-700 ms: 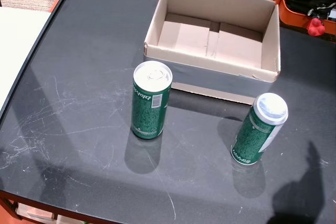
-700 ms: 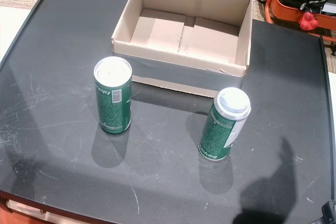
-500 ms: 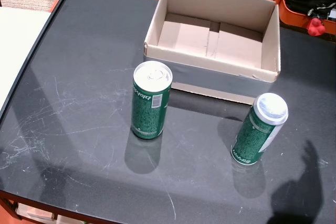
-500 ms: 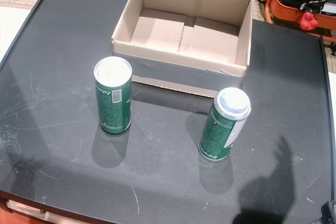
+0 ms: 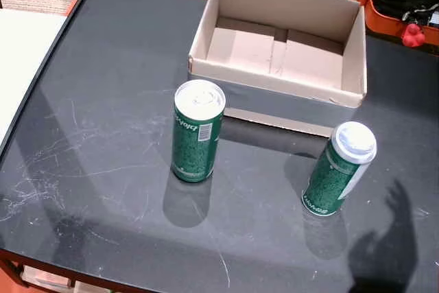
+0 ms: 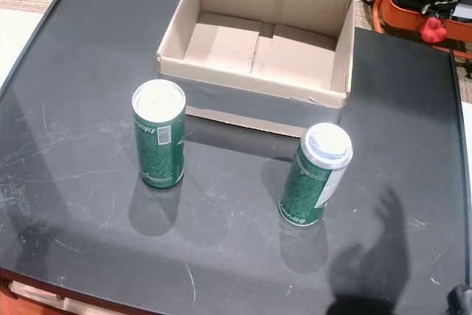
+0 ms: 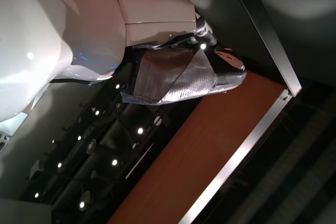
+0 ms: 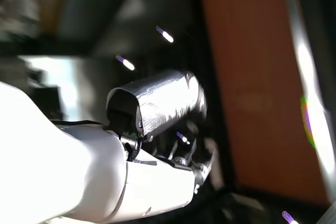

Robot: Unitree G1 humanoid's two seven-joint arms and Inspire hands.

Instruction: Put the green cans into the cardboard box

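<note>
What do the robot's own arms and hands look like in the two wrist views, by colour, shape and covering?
Both forearms are smooth, glossy white shells with rounded shapes. The left hand is dark, with part of it wrapped in grey, silvery woven tape or fabric. The right hand has the same silvery wrap over a rounded part, and thin dark fingers below it. This picture is blurred, so markings and cables cannot be made out.

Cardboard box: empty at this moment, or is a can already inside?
Empty. In both head views the cardboard box shows only its bare bottom flaps, and both green cans stand upright on the black table outside it.
</note>
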